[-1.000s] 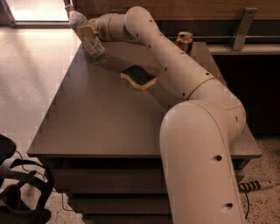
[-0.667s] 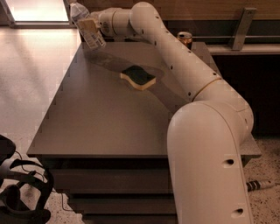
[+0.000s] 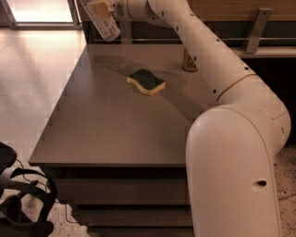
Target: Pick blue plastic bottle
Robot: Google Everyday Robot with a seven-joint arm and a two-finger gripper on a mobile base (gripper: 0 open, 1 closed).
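Note:
The blue plastic bottle [image 3: 106, 25], clear with a white printed label, hangs tilted in the air above the far left corner of the table, at the top edge of the camera view. Its cap end is cut off by the frame's top. My gripper [image 3: 100, 9] is shut on the bottle's upper part, with its cream fingers [image 3: 98, 8] around it. The arm reaches from the lower right across the table to it.
A green and yellow sponge [image 3: 146, 81] lies on the grey table [image 3: 106, 129]. A gold drink can [image 3: 188, 61] stands at the far side, partly behind my arm. A dark shelf runs along the back right. Black gear lies on the floor at lower left.
My gripper has lifted the bottle off the table's far left corner and raised it upward. The sponge and can have stayed put.

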